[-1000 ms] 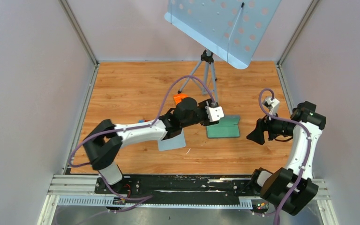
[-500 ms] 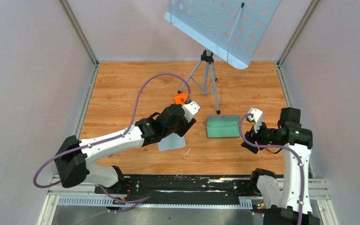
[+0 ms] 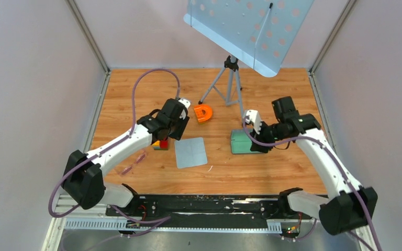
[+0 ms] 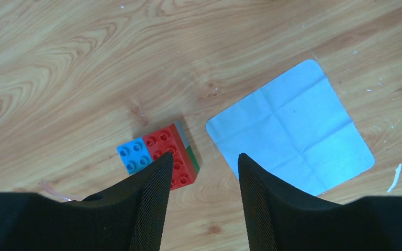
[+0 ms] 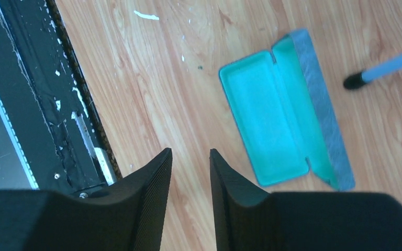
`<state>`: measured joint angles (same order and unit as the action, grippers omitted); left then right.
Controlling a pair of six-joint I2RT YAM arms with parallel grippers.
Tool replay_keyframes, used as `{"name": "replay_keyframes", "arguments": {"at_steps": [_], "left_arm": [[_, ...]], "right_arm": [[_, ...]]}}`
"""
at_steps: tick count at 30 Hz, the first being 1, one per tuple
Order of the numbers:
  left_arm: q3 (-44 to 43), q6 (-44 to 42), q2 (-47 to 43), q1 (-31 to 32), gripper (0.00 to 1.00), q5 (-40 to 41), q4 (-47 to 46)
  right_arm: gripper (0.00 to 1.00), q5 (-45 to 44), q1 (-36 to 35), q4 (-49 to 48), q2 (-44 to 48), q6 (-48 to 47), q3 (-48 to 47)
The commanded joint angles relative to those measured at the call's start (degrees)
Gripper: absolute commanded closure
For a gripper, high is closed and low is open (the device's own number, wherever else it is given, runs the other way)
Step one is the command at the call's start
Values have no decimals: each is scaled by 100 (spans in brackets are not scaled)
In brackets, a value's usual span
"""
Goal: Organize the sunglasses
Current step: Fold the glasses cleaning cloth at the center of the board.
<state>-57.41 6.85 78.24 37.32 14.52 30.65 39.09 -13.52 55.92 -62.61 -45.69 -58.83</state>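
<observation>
As the left arm swung back from the middle of the table toward the upper left, it uncovered the blue-grey cloth (image 3: 191, 152) and the sunglasses (image 3: 136, 162). These lay faint on the wood at lower left, ungrasped and well apart from the open case (image 3: 238, 142), so the pick-up likely came next. The right arm had meanwhile come left over that case. The left gripper (image 4: 204, 159) hung with jaws apart and empty above a toy brick stack (image 4: 159, 159). The right gripper (image 5: 189, 154) had jaws narrowly apart, holding nothing. Only the overhead view showed the glasses whole, while the right wrist view alone showed the case's teal lining bare.
</observation>
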Motion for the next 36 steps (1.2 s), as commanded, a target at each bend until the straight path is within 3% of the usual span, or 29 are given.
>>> {"name": "replay_keyframes", "arguments": {"at_steps": [1,5,11,18,30,36], "left_arm": [[-115,-197,242,-225,46,-471,192],[-363,-128,860,-698,57,-1069,288],[-328,-178,1007,-1007,54,-1606,-1],[-358,-395,1539,-1242,57,-2097,-149],[-165,-549,1855,-1350,61,-2190,-357],[-132,-639,1956,-1359,61,-1852,-313]], "right_arm": [[65,-406,-829,-459,-911,147,-646],[66,-612,-1399,-719,-2078,369,-1436],[62,-402,-1722,-970,-3506,501,-2566],[60,-174,-1891,-1402,-4621,474,-3140],[61,-104,-2019,-1817,-5414,653,-3344],[64,9,-2027,-1922,-5581,745,-3315]]}}
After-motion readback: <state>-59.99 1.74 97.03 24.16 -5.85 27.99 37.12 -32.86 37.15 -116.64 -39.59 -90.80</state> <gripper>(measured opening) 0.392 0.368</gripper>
